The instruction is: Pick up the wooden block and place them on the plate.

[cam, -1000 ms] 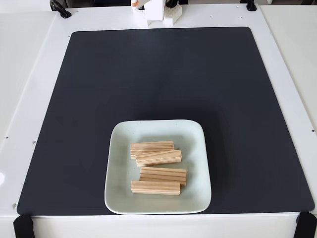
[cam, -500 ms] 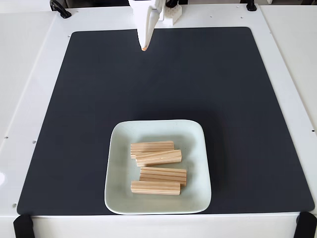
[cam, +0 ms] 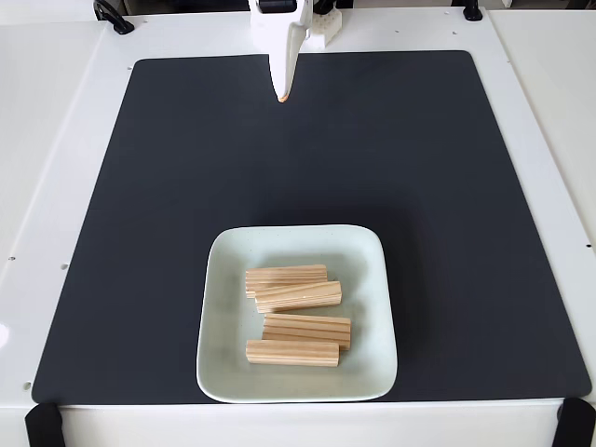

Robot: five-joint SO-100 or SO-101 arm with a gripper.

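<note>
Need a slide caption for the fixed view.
Four blocks lie on the plate; gripper hangs over the mat's far edge.

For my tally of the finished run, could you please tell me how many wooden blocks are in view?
4, all lying on the plate: one wooden block at the upper left, one just below it, one lower right, one nearest the front rim. None seems hidden.

Four light pine wooden blocks [cam: 296,315] with straight grain lines lie on the pale mint-white plate [cam: 222,354]. The mat [cam: 447,186] is matte black, the table [cam: 56,112] white. The white gripper [cam: 283,95] has an orange tip.
</note>
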